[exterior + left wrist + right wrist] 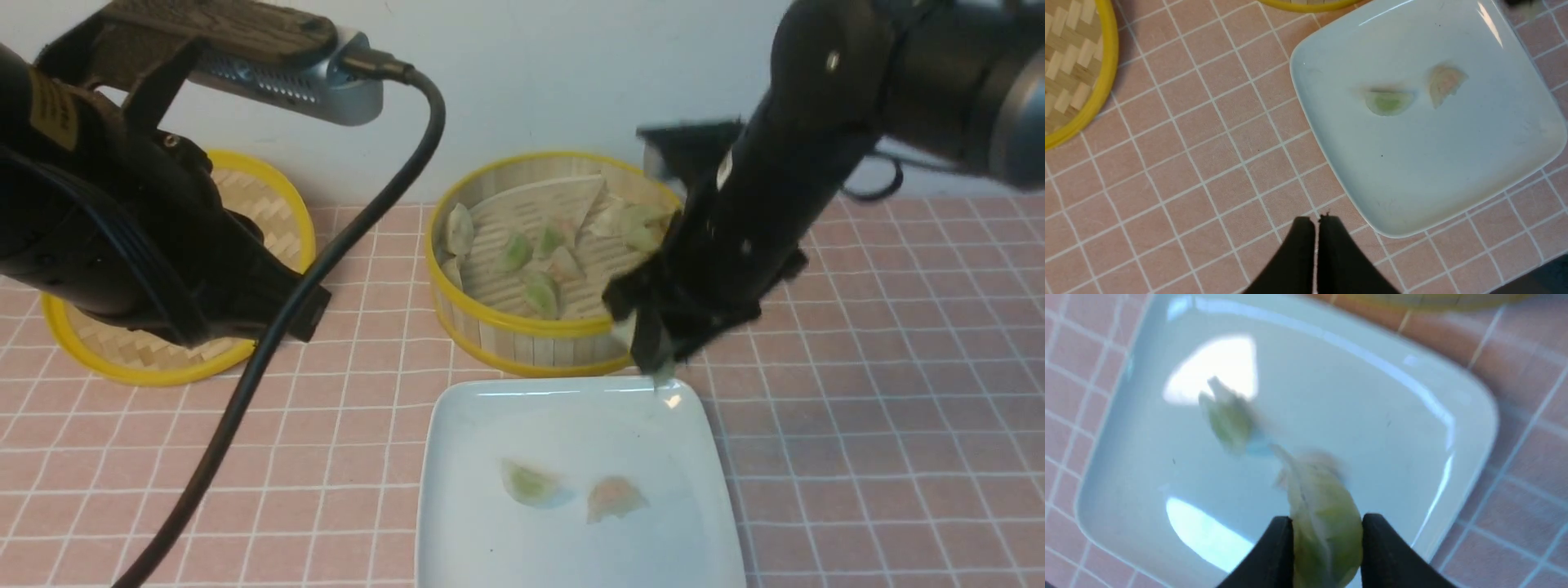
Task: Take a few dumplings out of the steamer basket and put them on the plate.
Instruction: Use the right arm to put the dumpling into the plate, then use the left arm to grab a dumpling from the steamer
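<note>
Gripping a pale green dumpling (1325,514) between its two black jaws, the robot's right claw (657,363) hung above the plate's (490,433) far right corner, at the centre of the front view and just in front of the steamer basket (522,341). A second green dumpling (531,483) and a pinkish dumpling (614,498) lay on the plate lower in the frame, near each other but apart. Several more dumplings (514,251) sat in the basket's slatted floor. The left claw (1316,222), pinched shut on nothing, hovered over the pink tiled tabletop (857,408) to the left of the plate. A woven lid (253,204) lay at the left of the frame, partly behind the left arm.

The risks looked plain enough. The claw held its load close to the rim, so a release there could send the dumpling off the raised edge and onto the tiles. The skin appeared soft and possibly sticky; it might cling to one jaw when they parted, or tear under the squeeze. Carried further in, it could land on the two already served and stick to them.
</note>
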Controlling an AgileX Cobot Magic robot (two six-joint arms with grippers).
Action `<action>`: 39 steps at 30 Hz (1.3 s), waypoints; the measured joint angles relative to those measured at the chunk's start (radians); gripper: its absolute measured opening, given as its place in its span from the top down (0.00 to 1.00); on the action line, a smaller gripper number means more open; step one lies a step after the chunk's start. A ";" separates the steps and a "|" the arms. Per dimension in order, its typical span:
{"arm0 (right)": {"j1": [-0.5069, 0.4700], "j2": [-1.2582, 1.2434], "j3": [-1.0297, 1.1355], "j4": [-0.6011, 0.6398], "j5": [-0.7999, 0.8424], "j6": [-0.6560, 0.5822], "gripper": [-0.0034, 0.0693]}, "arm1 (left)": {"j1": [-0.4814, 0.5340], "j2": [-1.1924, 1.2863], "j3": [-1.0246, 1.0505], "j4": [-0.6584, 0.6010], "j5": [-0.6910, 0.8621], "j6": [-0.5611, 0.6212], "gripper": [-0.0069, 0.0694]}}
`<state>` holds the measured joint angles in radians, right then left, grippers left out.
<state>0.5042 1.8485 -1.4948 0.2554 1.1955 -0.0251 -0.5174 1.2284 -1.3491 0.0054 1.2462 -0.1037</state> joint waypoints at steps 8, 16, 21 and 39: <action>0.031 0.072 0.132 -0.027 -0.201 0.005 0.53 | 0.000 0.117 0.000 -0.022 -0.053 0.000 0.92; 0.031 0.055 0.094 -0.092 -0.135 0.009 0.25 | 0.000 0.310 -0.115 -0.026 -0.131 -0.010 0.92; 0.031 -0.079 0.096 -0.182 -0.038 0.036 0.42 | 0.000 0.514 -0.360 -0.035 -0.110 -0.011 0.92; 0.031 -0.772 0.407 -0.324 -0.025 0.209 0.97 | 0.000 1.129 -0.862 0.003 -0.122 -0.110 0.41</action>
<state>0.5350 1.0767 -1.0875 -0.0690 1.1701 0.1836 -0.5174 2.3573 -2.2107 0.0088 1.1241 -0.2140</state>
